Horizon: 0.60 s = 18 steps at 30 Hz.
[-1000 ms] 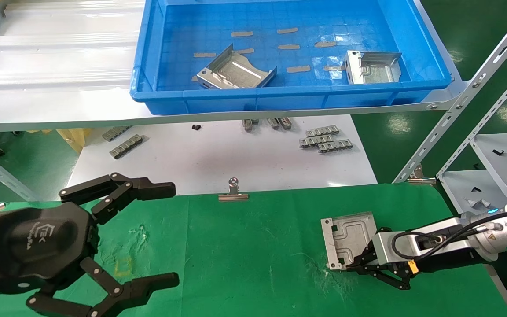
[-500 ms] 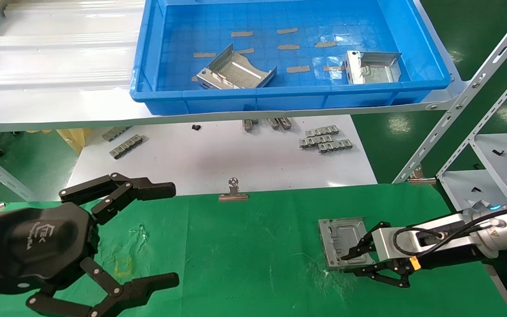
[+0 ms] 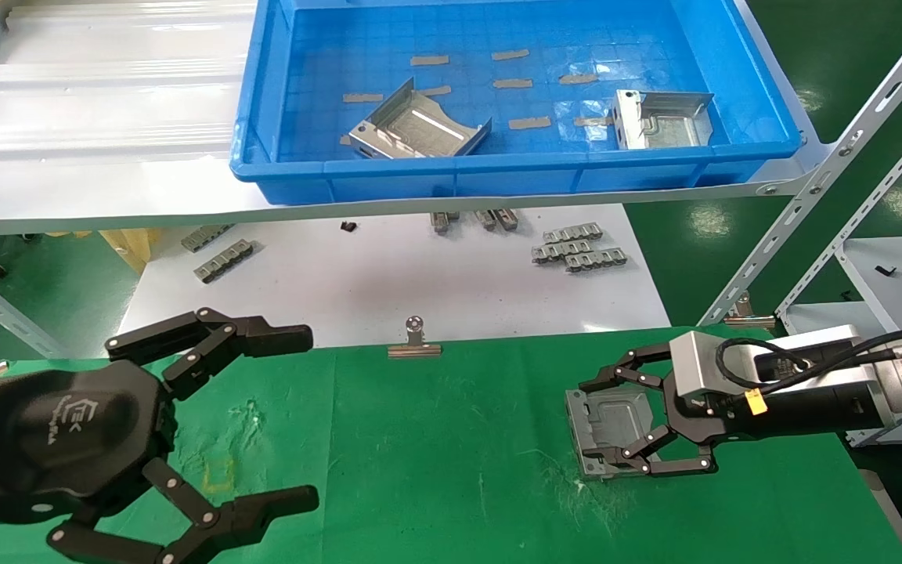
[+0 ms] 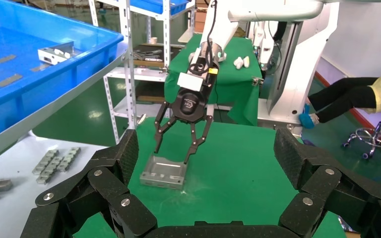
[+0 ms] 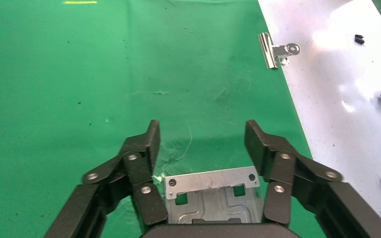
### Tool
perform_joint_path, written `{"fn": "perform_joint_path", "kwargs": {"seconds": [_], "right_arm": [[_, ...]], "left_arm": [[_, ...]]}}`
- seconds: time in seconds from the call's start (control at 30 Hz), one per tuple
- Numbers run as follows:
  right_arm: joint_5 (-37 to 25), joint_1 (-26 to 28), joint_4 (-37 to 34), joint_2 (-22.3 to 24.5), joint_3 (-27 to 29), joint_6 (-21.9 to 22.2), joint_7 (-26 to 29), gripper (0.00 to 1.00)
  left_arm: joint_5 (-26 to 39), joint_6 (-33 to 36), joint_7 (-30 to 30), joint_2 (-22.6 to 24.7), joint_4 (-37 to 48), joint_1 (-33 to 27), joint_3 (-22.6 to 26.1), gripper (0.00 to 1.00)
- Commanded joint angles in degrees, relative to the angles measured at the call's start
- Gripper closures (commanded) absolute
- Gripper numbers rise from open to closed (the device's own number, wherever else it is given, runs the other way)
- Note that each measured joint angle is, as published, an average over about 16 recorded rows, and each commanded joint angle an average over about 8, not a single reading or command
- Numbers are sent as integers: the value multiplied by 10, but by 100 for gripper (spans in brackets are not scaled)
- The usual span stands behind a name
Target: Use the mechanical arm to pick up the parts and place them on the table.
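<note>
One silver sheet-metal part (image 3: 606,413) lies flat on the green table (image 3: 451,446), free of any grip. It also shows in the left wrist view (image 4: 162,172) and the right wrist view (image 5: 211,191). My right gripper (image 3: 595,427) hovers just above it, half open with a finger on either side and touching nothing; it shows too in the left wrist view (image 4: 172,156) and the right wrist view (image 5: 203,136). Two more parts (image 3: 420,125) (image 3: 664,117) lie in the blue bin (image 3: 498,168). My left gripper (image 3: 298,417) is open and empty at the table's near left (image 4: 206,153).
The bin stands on a grey shelf (image 3: 106,141) above a white board (image 3: 388,282) that carries small grey ridged strips (image 3: 576,249). A metal clip (image 3: 416,342) holds the cloth's far edge. Slotted rack posts (image 3: 827,172) rise at the right.
My right gripper opened and let go of the part, which dropped from tilted to flat on the cloth. The gripper then rose a little above it. The left arm has not moved.
</note>
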Motion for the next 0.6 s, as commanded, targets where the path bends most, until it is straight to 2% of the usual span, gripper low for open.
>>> {"fn": "perform_joint_path", "kwargs": {"seconds": [0.03,0.4,0.6], "right_arm": [[5,0,4,3,1,0,3,0],[-6,-2,-3,-2,0,1,-5,0],[1,-22,28,6,27,4,17,0]], "left_arm": [[0,0,0,0,0,0,0,0],[0,0,0,0,0,0,0,0],[0,0,0,0,0,0,0,0]]}}
